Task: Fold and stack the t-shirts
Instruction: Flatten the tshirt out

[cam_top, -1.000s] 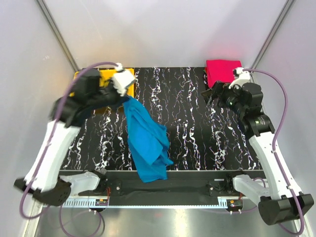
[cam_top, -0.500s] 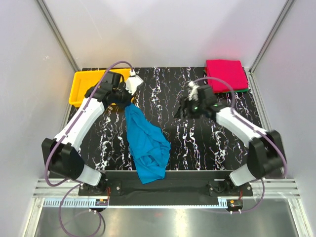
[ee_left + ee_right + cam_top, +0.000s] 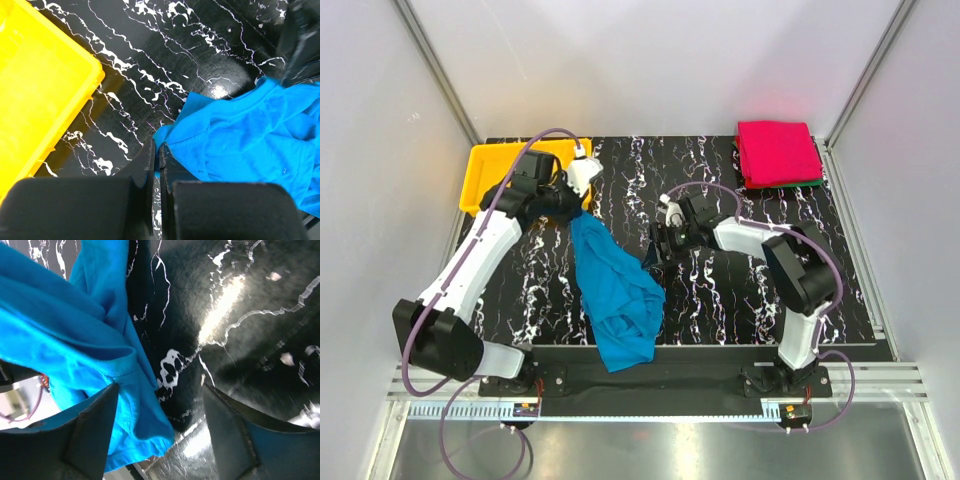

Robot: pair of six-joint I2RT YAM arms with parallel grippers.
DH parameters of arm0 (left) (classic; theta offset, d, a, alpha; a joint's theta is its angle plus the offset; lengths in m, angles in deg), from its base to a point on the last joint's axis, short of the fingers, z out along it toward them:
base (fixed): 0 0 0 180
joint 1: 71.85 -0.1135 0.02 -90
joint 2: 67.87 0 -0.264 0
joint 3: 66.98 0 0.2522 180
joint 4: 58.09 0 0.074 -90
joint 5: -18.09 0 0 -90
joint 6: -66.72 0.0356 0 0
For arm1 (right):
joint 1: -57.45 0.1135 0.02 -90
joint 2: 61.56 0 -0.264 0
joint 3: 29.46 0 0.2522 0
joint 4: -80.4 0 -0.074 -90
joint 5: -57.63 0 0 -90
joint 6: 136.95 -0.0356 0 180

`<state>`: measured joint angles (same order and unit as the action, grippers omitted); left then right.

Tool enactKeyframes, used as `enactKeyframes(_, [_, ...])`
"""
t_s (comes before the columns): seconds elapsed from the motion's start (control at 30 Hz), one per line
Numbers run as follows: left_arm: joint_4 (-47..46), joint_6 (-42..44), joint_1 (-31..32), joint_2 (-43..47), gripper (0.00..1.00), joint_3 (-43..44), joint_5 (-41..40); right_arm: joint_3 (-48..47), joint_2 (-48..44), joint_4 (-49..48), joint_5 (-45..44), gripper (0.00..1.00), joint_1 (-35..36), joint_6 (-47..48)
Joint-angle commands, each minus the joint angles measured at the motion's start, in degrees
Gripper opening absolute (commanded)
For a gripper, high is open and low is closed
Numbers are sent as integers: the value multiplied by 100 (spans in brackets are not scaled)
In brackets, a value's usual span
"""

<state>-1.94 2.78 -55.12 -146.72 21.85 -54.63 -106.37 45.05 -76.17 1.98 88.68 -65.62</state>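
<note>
A teal-blue t-shirt (image 3: 617, 290) lies crumpled down the table's left-centre, reaching the near edge. My left gripper (image 3: 573, 212) is shut on its top corner, and the left wrist view shows the fingers (image 3: 159, 152) pinching a blue cloth tip (image 3: 240, 135). My right gripper (image 3: 654, 252) stands open at the shirt's right edge. In the right wrist view its fingers (image 3: 159, 412) straddle a hem fold of the blue cloth (image 3: 65, 340). A magenta folded t-shirt (image 3: 777, 152) rests on a dark green one (image 3: 812, 182) at the back right.
A yellow plastic tray (image 3: 488, 168) sits at the back left, close behind my left gripper, also seen as a yellow tray (image 3: 35, 95) in the left wrist view. The black marbled table (image 3: 740, 300) lies bare between the blue shirt and the stack.
My right arm has swung from beside the magenta stack across to the blue shirt's right edge, jaws open. The left arm has come down, still holding the shirt corner.
</note>
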Motion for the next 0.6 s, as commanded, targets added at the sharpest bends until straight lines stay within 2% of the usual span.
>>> enactKeyframes(0.0, [-196,-22,-91,238,0,166,241,-452,202,-281,607,74,68,-110])
enactKeyframes(0.13, [-179,-22,-214,238,0,175,232,-461,124,-510,1178,56,68,-259])
enactKeyframes(0.2, [-170,-40,-249,204,0,184,232,-461,27,-528,1521,59,68,-294])
enactKeyframes(0.27, [-161,-40,-276,186,0,175,215,-408,-52,-537,1811,68,68,-286])
enactKeyframes(0.3, [-170,-40,-302,160,0,175,206,-373,-78,-502,1777,69,68,-260])
enactKeyframes(0.37, [-179,-66,-320,151,0,201,215,-320,-35,-230,1489,68,68,-84])
enactKeyframes(0.43, [-187,-84,-328,168,0,210,223,-294,70,-176,1364,61,68,-101])
enactKeyframes(0.5, [-187,-110,-328,186,0,228,223,-285,211,-307,1399,58,86,-206])
enactKeyframes(0.57, [-170,-137,-328,203,0,245,267,-355,299,-422,1408,60,121,-294])
